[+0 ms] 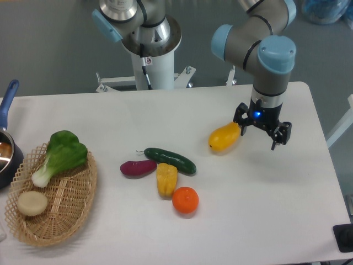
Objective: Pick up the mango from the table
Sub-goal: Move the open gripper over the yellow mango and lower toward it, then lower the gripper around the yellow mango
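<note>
The mango (224, 137) is a glossy yellow-orange oblong fruit lying on the white table (265, 204), right of centre. My gripper (258, 135) hangs open just to the right of it and well above the tabletop. Its left finger stands close to the mango's upper right end, and nothing is between the fingers. The mango rests free on the table.
A dark green cucumber (170, 160), a purple vegetable (138, 168), a ribbed yellow pepper (166, 179) and a round orange (185, 200) cluster at the table's centre. A wicker basket (77, 207) with a leafy green and a pale round piece sits left. A pot (6, 149) is at the left edge.
</note>
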`<act>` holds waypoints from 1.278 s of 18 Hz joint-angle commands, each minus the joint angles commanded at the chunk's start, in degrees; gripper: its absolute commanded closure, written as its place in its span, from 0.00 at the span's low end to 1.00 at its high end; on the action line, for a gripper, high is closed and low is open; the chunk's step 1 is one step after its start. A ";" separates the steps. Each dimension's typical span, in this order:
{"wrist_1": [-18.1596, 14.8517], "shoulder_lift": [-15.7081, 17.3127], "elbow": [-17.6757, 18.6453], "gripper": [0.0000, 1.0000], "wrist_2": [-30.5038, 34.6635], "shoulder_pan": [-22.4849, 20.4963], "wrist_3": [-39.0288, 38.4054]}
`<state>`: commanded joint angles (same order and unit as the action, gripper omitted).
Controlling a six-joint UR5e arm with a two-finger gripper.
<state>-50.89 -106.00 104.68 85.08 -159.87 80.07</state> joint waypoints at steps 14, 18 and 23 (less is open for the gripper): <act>0.35 0.88 6.68 0.00 0.00 -0.88 0.61; 0.17 1.40 8.43 0.00 0.35 -1.40 1.05; 0.17 1.76 10.20 0.00 0.44 -1.23 1.23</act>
<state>-50.71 -104.24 114.87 85.52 -161.11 81.30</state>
